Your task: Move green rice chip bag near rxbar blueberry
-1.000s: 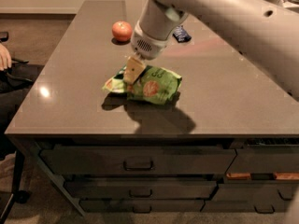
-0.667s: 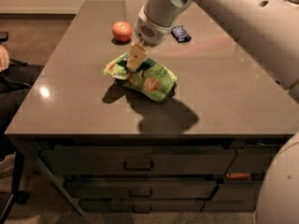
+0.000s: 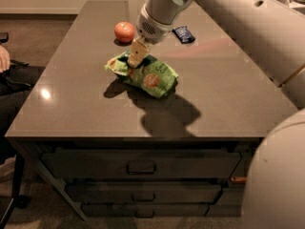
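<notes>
The gripper (image 3: 135,61) hangs over the dark bench (image 3: 224,94), in front of the apple (image 3: 124,31) and a little to its right. It points downward from the pale arm (image 3: 200,4), which comes in from the upper right. The tan fingers (image 3: 138,51) are pressed together on the green rice chip bag (image 3: 151,75), pinching its crinkled top edge at the end nearer to the apple.

From this pinch the bag spreads to the right and toward the front edge of the bench, so most of it lies below and to the right of the fingers. The end away from the apple hangs lower. A dark shadow lies on the bench under the bag and to its front right, and the bag seems raised at the held end.

The rxbar blueberry (image 3: 183,34) lies flat to the right of the apple, about as far back on the bench, and it is well apart from the bag. The drawers (image 3: 141,166) are under the front edge of the bench.
</notes>
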Robot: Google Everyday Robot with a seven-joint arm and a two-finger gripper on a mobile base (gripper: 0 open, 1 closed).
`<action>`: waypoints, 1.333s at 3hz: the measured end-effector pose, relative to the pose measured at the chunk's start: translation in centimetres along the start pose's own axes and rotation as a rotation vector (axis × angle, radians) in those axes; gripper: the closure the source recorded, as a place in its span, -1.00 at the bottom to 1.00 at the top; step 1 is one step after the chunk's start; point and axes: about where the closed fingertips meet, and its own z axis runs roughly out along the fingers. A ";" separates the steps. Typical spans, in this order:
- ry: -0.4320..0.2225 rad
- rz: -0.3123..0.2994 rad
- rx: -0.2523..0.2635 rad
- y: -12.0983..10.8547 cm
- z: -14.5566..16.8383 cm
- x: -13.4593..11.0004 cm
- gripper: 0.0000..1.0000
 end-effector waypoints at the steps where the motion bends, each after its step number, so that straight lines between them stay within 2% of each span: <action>1: -0.026 0.064 0.062 -4.2 -0.3 -0.5 1.00; 2: -0.043 0.127 0.161 -9.0 -2.5 0.0 1.00; 3: -0.037 0.190 0.237 -12.8 -3.8 1.9 1.00; 4: -0.041 0.229 0.279 -15.5 -3.7 3.1 1.00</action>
